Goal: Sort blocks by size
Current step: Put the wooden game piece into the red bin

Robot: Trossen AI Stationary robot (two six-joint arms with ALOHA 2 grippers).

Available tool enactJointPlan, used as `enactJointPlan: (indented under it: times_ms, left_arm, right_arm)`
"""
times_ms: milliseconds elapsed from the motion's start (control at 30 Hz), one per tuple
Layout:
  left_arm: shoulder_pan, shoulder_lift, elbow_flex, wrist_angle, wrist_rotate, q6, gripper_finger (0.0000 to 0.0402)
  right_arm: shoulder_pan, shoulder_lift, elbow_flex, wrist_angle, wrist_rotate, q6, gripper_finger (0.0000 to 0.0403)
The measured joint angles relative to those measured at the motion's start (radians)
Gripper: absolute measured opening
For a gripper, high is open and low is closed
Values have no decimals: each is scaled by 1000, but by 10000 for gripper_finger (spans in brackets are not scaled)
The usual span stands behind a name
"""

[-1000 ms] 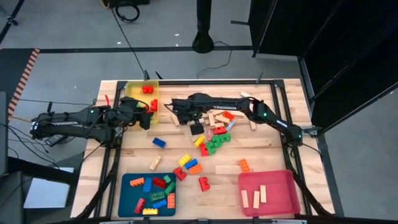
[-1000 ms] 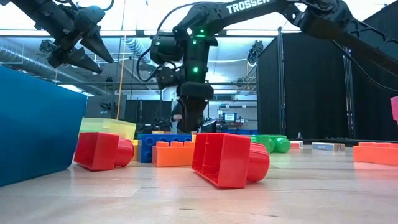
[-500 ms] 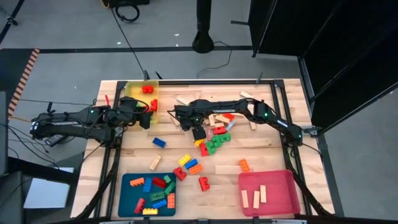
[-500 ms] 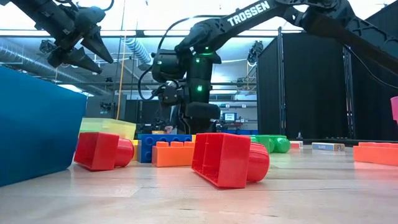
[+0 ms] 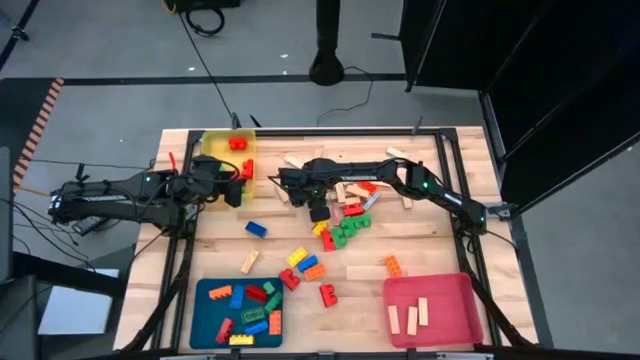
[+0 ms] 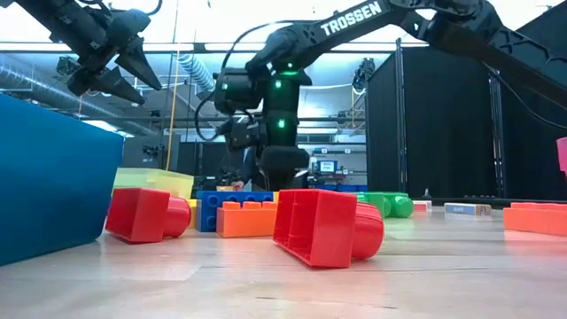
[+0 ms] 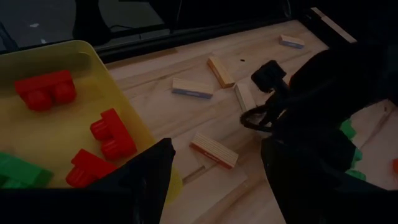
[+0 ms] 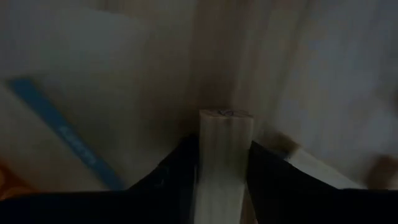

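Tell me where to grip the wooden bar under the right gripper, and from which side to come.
Grip the wooden bar across its narrow width, on its two long flat sides, coming straight down from above. The right wrist view shows the right gripper placed this way, one dark finger against each long face. The bar is slim and straight-sided, so the faces probably give parallel pads steady contact.

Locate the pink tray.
In the high view the pink tray sits at the table's near right corner, holding three wooden bars, with an orange brick just beyond its left end.
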Motion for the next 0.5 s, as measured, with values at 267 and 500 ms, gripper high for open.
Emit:
enactJointPlan:
  times_ms: [267, 500]
  left_arm:
    - [0, 0, 0, 0, 0, 0, 253]
    - [0, 0, 0, 0, 0, 4, 253]
  right_arm:
    - [-1, -1, 216, -235, 1, -1, 126]
    - [2, -185, 175, -377, -31, 34, 126]
